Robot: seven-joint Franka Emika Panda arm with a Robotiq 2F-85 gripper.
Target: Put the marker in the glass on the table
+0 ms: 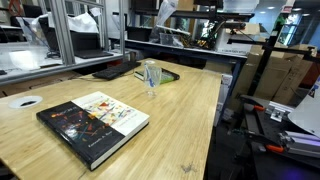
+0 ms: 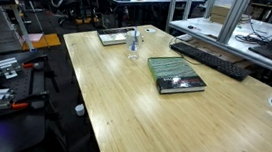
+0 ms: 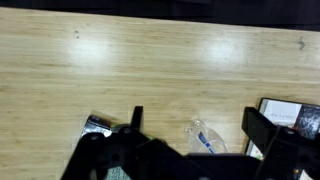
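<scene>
Ext view: low, close over table [image 1: 185, 100] end, book [image 1: 93, 125] nearest, glass [image 1: 150, 76] at 12.
Ext view: higher, further back, glass [image 2: 133, 43] at 12.
Wrist view: straight down, well above table.
Shared: glass [image 3: 205, 138] in all 3.

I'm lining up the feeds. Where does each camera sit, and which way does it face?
Exterior view: at a corner of the table, looking across the book to the glass; the arm shows at the top.
Exterior view: beside a long table edge, facing glass and book; no arm shows.
Wrist view: above the table, looking down; the open gripper shows, with the glass.
All three share the glass.
</scene>
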